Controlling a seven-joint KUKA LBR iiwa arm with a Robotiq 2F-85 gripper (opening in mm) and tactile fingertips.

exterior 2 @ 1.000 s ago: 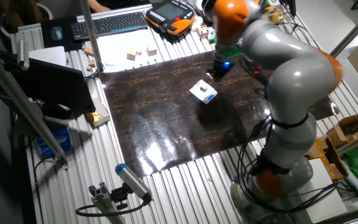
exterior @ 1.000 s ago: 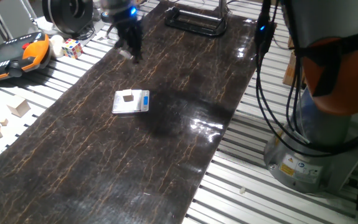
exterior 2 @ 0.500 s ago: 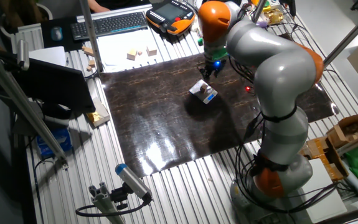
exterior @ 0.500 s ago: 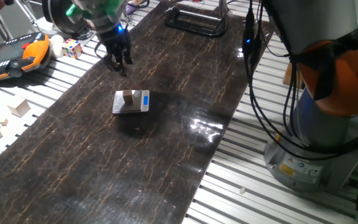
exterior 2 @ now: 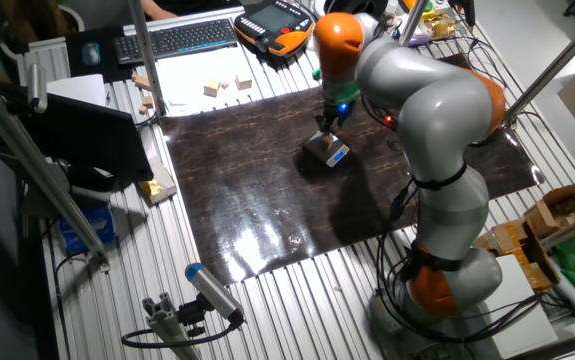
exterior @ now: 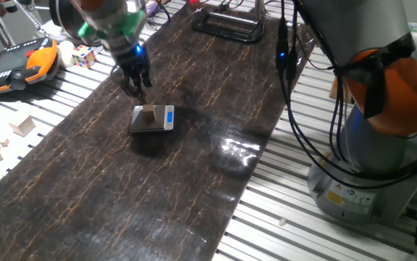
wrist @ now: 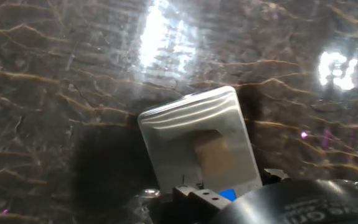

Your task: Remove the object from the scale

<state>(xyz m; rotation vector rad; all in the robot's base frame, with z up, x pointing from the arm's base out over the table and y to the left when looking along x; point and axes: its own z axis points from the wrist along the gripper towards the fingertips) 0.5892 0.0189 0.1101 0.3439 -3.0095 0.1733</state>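
The scale point(exterior: 152, 119) lies flat on the dark marbled mat, its blue display strip point(exterior: 169, 116) at the right end. The object point(exterior: 149, 112), a tiny tan-brown cube, stands on its platform. My gripper point(exterior: 138, 87) hangs just above and behind the scale's left part, fingers pointing down and open with nothing between them. In the other fixed view the gripper point(exterior 2: 324, 124) hovers over the scale point(exterior 2: 331, 153) and hides the cube. The hand view looks down on the silver scale point(wrist: 179, 130) with the object point(wrist: 213, 152) near its middle.
A Rubik's cube point(exterior: 85, 56) and an orange teach pendant point(exterior: 19, 64) lie off the mat at the back left. Pale wooden blocks point(exterior: 21, 125) sit on the slatted table at the left. A black frame point(exterior: 226, 25) stands at the mat's far end.
The gripper has travelled from the mat's far end toward the scale and come lower, now hovering right over it. Scale and cube have not moved.
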